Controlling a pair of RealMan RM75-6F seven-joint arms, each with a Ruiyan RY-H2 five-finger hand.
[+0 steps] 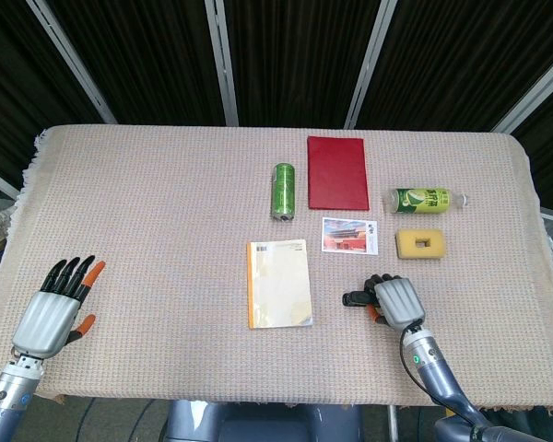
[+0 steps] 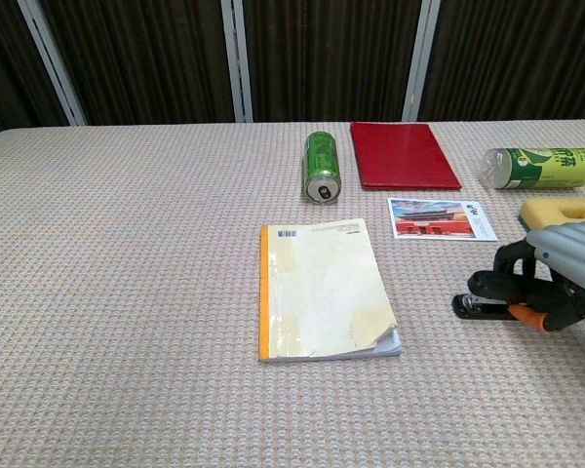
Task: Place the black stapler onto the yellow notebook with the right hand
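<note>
The black stapler [image 1: 355, 298] lies on the cloth right of the yellow notebook [image 1: 279, 283], with its nose [image 2: 476, 300] pointing at the notebook [image 2: 322, 288]. My right hand [image 1: 396, 301] covers the stapler's rear half. In the chest view that hand [image 2: 564, 261] has its fingers curled down over the stapler's top and its thumb against the near side, so it grips the stapler, which still rests on the table. My left hand [image 1: 53, 311] lies at the near left with fingers spread, holding nothing.
A green can [image 1: 283, 191] and a red book [image 1: 337, 171] lie behind the notebook. A photo card [image 1: 349, 234], a yellow sponge [image 1: 420, 242] and a green bottle [image 1: 427, 198] lie just beyond the right hand.
</note>
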